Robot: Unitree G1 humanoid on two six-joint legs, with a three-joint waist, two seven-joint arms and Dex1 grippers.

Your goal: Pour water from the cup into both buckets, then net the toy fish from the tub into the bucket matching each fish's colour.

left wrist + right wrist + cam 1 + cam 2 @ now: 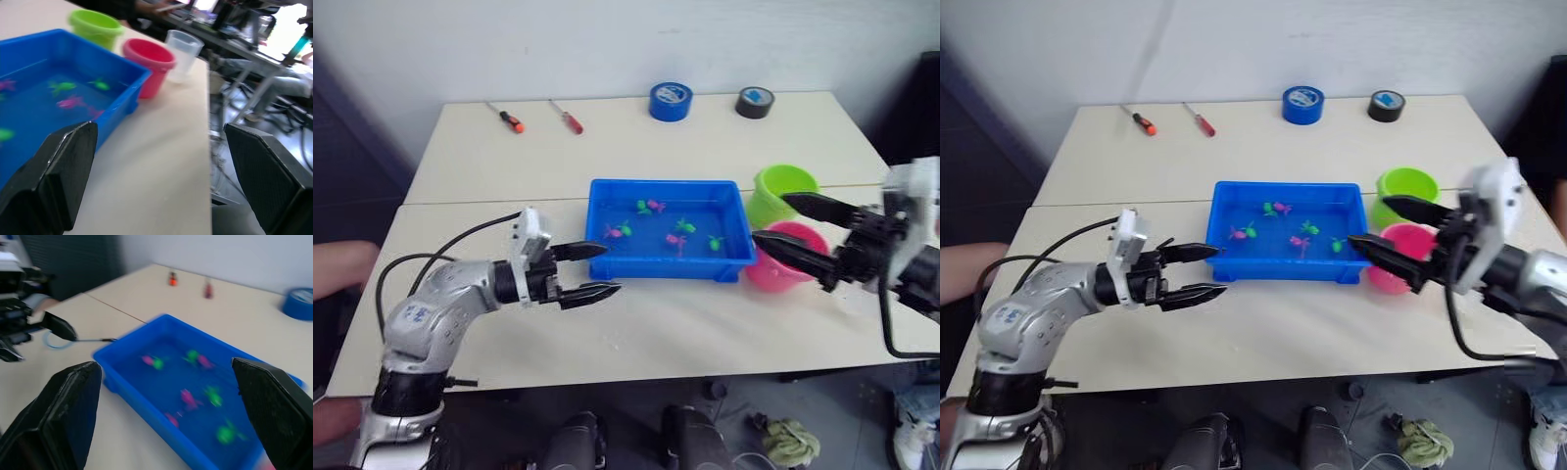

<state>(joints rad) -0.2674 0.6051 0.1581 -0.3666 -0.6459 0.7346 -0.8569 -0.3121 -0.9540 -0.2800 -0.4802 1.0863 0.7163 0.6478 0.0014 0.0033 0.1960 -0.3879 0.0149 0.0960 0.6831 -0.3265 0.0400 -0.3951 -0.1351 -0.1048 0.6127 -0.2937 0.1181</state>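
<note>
The blue tub (666, 266) holds water and several tiny pink and green toy fish (680, 239). Just right of it stand the green bucket (783, 186) and the pink bucket (773, 274). The clear cup (183, 51) sits beyond the pink bucket. My left gripper (607, 269) hangs open at the tub's left end, empty. My right gripper (769, 217) is open in front of the two buckets, pointing at the tub. The net (55, 340), a thin blue hoop on a black stick, lies on the table by the left gripper's fingers; I cannot tell whether it touches them.
Two screwdrivers (512, 121) (572, 121) lie at the table's far left. A blue tape roll (671, 101) and a black tape roll (755, 102) sit at the far edge. A person's arm (337, 264) shows at the left.
</note>
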